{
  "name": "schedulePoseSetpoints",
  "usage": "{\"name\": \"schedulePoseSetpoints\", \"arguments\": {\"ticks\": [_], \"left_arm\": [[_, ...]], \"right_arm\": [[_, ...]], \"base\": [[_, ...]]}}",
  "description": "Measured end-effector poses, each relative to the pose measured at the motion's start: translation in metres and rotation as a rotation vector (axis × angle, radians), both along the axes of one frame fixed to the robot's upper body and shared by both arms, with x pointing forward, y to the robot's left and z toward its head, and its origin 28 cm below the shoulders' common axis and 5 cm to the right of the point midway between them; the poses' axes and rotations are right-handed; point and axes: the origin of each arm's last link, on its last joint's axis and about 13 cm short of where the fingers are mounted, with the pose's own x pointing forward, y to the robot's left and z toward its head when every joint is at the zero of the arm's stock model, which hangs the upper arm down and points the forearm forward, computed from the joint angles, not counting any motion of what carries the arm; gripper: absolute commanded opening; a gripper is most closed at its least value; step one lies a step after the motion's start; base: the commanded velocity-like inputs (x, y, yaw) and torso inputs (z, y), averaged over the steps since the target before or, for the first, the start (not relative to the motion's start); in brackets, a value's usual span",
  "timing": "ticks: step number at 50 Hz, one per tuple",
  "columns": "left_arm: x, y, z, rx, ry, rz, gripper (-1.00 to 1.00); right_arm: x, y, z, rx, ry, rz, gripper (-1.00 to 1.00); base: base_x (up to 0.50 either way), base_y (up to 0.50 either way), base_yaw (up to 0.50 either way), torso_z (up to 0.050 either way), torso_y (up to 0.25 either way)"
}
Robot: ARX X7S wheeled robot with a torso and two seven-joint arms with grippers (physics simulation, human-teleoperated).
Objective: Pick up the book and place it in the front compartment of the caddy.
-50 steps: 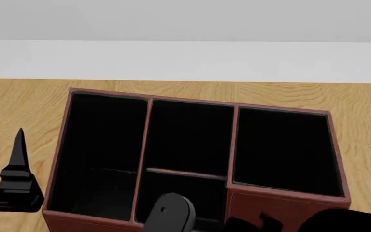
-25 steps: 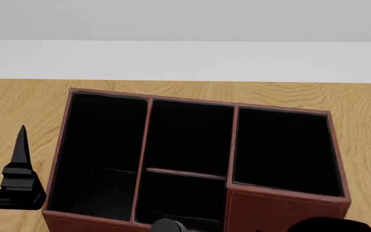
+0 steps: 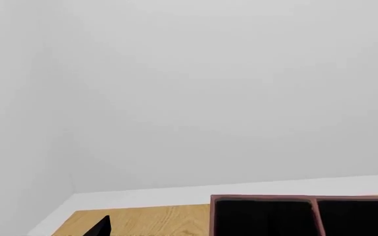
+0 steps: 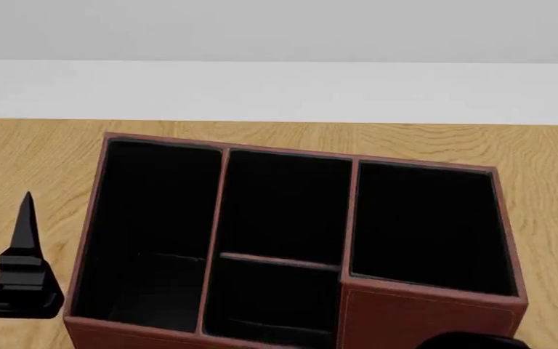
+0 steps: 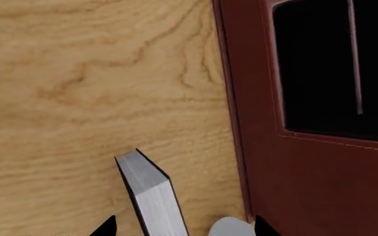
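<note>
Left wrist view: mostly blank wall; a strip of wooden table (image 3: pixel 143 221) and the far rim of the caddy (image 3: pixel 267 199) show low in the frame, along with one dark fingertip. The left gripper's jaw spacing cannot be told here. Head view: the caddy (image 4: pixel 434 313) sits square on the table (image 4: pixel 27 153), all cells black-lined and, as far as visible, holding nothing. The front compartment (image 4: pixel 274 294), nearer of the two cells split by the low crossbar, appears vacant. The left gripper (image 4: pixel 22 269) stands just beside the caddy's left wall with one finger pointing up, judged parked clear of the work; whether it is open or closed cannot be told. The book is not seen here. Right wrist view: the book (image 5: pixel 153 199) stands on the table just beside the caddy's outer wall, white page edges facing the camera. The right gripper (image 5: pixel 182 227) has a dark fingertip either side of it, apparently spread and straddling, not yet visibly clamped.
</note>
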Motion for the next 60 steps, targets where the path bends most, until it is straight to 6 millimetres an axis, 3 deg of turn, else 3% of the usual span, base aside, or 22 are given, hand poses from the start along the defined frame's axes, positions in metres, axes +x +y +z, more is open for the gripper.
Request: {"name": "schedulePoseSetpoints", "arguments": {"ticks": [60], "left_arm": [[-0.001,0.0,0.002,-0.004,-0.005,0.005,1.0]], "right_arm": [[0.027,-0.014,-0.047,-0.019,0.16,-0.049,1.0]], "base": [[0.0,0.0,0.0,0.0,0.0]]}}
